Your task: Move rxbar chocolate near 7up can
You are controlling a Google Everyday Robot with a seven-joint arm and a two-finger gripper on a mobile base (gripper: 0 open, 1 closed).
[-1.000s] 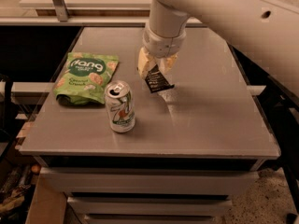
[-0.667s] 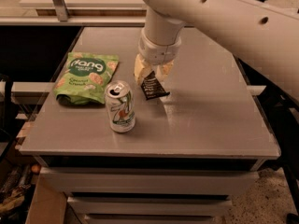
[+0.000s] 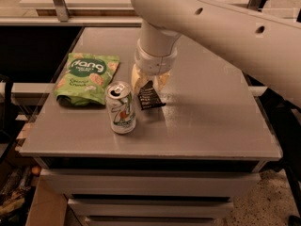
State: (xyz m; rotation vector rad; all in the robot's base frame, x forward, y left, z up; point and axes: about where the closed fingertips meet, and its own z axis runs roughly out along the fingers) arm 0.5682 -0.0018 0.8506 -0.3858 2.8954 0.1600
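The 7up can [image 3: 121,107] stands upright on the grey table [image 3: 211,121], front left of centre. The rxbar chocolate [image 3: 149,98], a small black wrapper with white text, hangs tilted just right of the can, its lower end at or just above the table. My gripper [image 3: 148,83] comes down from above on the white arm and is shut on the bar's top end. The gap between bar and can is small.
A green chip bag [image 3: 85,77] lies flat on the table behind and left of the can. The white arm [image 3: 221,22] spans the upper right of the view. A drawer front [image 3: 141,182] sits below the table's front edge.
My gripper has carried the black bar leftward and lower, from mid-table to right beside the can. The can and chip bag have not moved.
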